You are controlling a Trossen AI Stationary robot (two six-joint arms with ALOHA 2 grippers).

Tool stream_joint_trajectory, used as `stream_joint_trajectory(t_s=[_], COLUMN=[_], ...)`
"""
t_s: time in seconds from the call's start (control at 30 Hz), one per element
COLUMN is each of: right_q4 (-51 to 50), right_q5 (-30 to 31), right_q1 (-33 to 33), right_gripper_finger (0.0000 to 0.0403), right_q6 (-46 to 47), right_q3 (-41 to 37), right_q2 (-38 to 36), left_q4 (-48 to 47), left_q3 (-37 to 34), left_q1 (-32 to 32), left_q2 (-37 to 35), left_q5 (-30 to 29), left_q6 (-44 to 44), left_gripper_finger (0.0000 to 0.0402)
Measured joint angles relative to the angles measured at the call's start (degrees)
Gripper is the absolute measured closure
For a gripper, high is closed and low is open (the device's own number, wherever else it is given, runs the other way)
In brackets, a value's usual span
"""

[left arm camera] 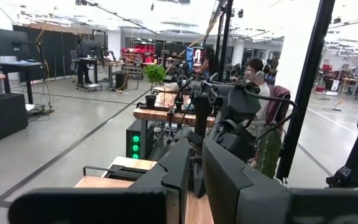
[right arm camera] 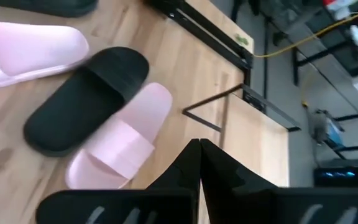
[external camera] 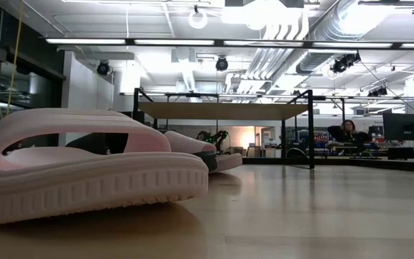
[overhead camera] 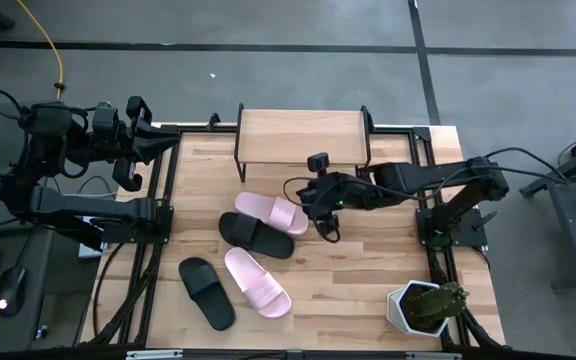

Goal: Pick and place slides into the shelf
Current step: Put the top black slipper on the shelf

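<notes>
The shelf (overhead camera: 303,125) stands at the table's far edge on thin black legs, its wooden top bare. Four slides lie sole-down on the table. One pink slide (overhead camera: 271,212) overlaps a black slide (overhead camera: 256,235) mid-table. A second pink slide (overhead camera: 258,282) and a second black slide (overhead camera: 206,292) lie nearer the front. My right gripper (overhead camera: 310,205) hangs shut just right of the mid-table pink slide (right arm camera: 122,140), tipped downward toward it and clear of it. My left gripper (overhead camera: 158,145) waits raised at the far left, its fingers (left arm camera: 173,174) nearly together on nothing.
A potted cactus in a white pot (overhead camera: 428,305) stands at the near right corner. Black frame rails (overhead camera: 163,200) run along the table's left and right sides. Bare wood lies between the slides and the pot. People sit at desks beyond the table (external camera: 348,129).
</notes>
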Motion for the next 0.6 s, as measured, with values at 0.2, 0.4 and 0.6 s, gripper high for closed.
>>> stream_joint_trajectory(t_s=[0.2, 0.4, 0.6], right_q4=[-0.5, -1.6, -0.9], right_q5=[-7.2, -11.5, -15.0], right_q1=[-1.4, -3.4, -6.9], right_gripper_finger=[0.0402, 0.0402, 0.0402], right_q6=[0.8, 0.8, 0.2], right_q3=[0.0, 0.0, 0.0], right_q2=[0.0, 0.0, 2.1], left_q4=[0.0, 0.0, 0.0], left_q3=[0.0, 0.0, 0.0], left_q1=[0.0, 0.0, 0.0], left_q2=[0.0, 0.2, 0.8], left_q5=[0.0, 0.0, 0.0], left_q6=[0.1, 0.2, 0.2], left_gripper_finger=[0.0364, 0.0364, 0.0364])
